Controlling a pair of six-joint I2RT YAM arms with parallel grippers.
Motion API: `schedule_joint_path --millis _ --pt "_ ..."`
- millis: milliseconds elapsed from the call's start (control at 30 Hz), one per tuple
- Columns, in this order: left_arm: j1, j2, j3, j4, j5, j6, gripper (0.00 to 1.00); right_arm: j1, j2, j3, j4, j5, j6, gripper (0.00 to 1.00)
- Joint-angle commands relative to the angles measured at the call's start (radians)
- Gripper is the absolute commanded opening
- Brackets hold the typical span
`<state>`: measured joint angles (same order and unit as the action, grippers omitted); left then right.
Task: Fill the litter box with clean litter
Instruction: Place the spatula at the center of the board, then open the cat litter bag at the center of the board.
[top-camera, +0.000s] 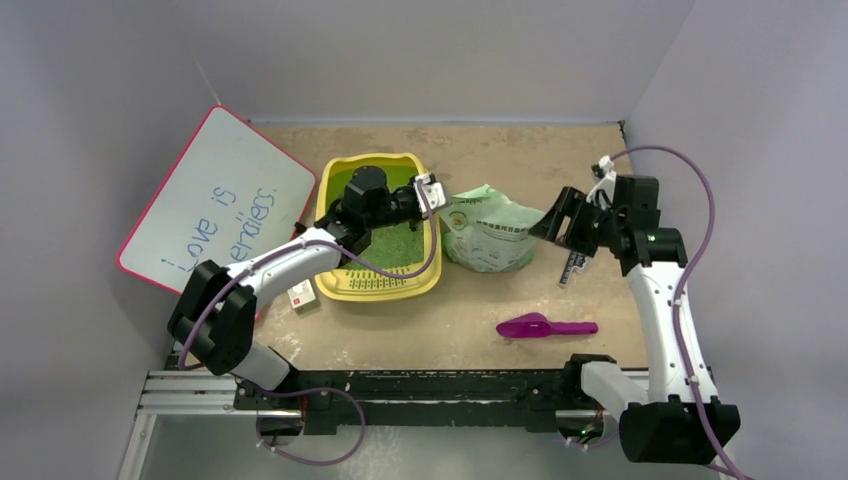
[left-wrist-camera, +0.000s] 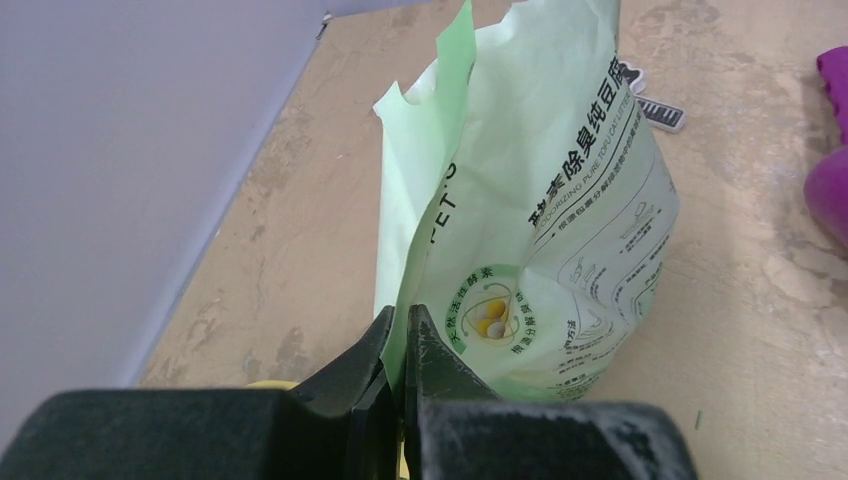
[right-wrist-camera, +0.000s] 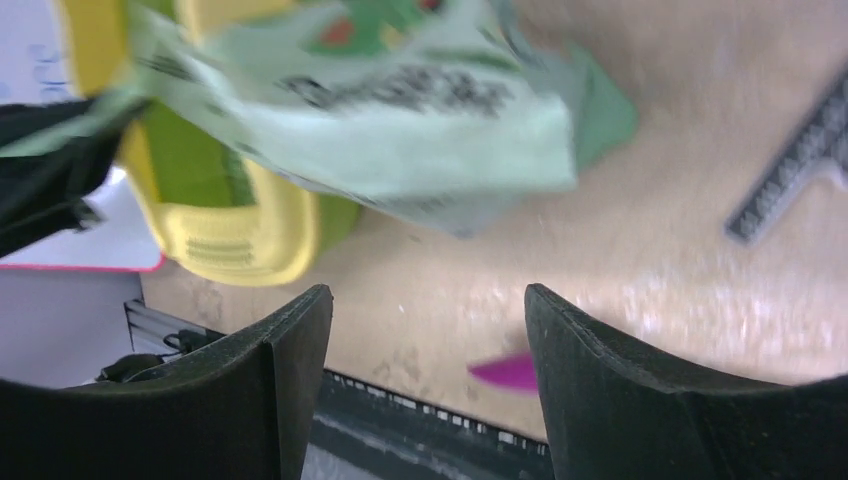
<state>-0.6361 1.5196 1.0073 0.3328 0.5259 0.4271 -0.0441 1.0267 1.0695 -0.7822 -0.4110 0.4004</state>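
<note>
While the left gripper (top-camera: 432, 192) is reaching across the litter box (top-camera: 385, 285) in the overhead view, its fingers are pinching an edge of the pale green bag (top-camera: 490, 235). That grip is reading far better on the left wrist camera: the two dark fingers are pressing together in the lower middle of the frame with a thin flap of the bag squeezed between them, and the bag is standing upright on the table with its torn top gaping.

From above, the yellow litter box is sitting left of centre, just beside the bag, and the clean litter (top-camera: 395, 245) is lying inside it as a green layer, partly hidden under the left arm. Neither wrist camera is showing that layer clearly.

Over on the right, the right gripper (top-camera: 555, 225) is hovering beside the bag's right side. Its own camera is blurring, but the fingers are standing well apart with only bare table (right-wrist-camera: 620, 260) between them, gripping nothing. That view is catching the bag across the top, the slotted end of the box at the left, and a sliver of the purple scoop (right-wrist-camera: 505, 372) low between the fingers.

Only the overhead view is giving the whole scoop, lying alone at lower right of centre, the small black ruler (top-camera: 572, 268) under the right gripper, and the white board (top-camera: 215, 205) leaning at the left.
</note>
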Motion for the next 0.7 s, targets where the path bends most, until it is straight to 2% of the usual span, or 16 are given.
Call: schedule_joint_path --millis 0,100,167,267,367,467,600,667 --pt "-0.005 -0.048 0.001 -0.013 0.116 -0.057 0.00 0.001 -0.001 0.114 0.290 -0.223 -0.139 0.75" --pt "-0.005 -0.046 0.024 -0.031 0.149 -0.067 0.00 0.003 0.123 0.167 0.353 -0.449 -0.219 0.76" --pt "-0.005 -0.049 0.030 -0.030 0.148 -0.073 0.00 0.018 0.187 0.183 0.400 -0.516 -0.215 0.75" --pt "-0.005 -0.054 0.030 -0.015 0.137 -0.082 0.00 0.122 0.272 0.275 0.323 -0.484 -0.314 0.75" --pt "-0.005 -0.065 0.023 0.005 0.120 -0.087 0.00 0.160 0.335 0.303 0.229 -0.453 -0.389 0.72" --pt "-0.004 -0.074 0.009 0.039 0.097 -0.106 0.00 0.161 0.378 0.335 0.106 -0.470 -0.472 0.55" --pt "0.002 -0.072 -0.006 0.084 0.079 -0.129 0.00 0.162 0.333 0.280 0.122 -0.515 -0.473 0.34" --pt "0.005 -0.069 -0.009 0.097 0.063 -0.135 0.00 0.161 0.288 0.239 0.143 -0.536 -0.454 0.30"
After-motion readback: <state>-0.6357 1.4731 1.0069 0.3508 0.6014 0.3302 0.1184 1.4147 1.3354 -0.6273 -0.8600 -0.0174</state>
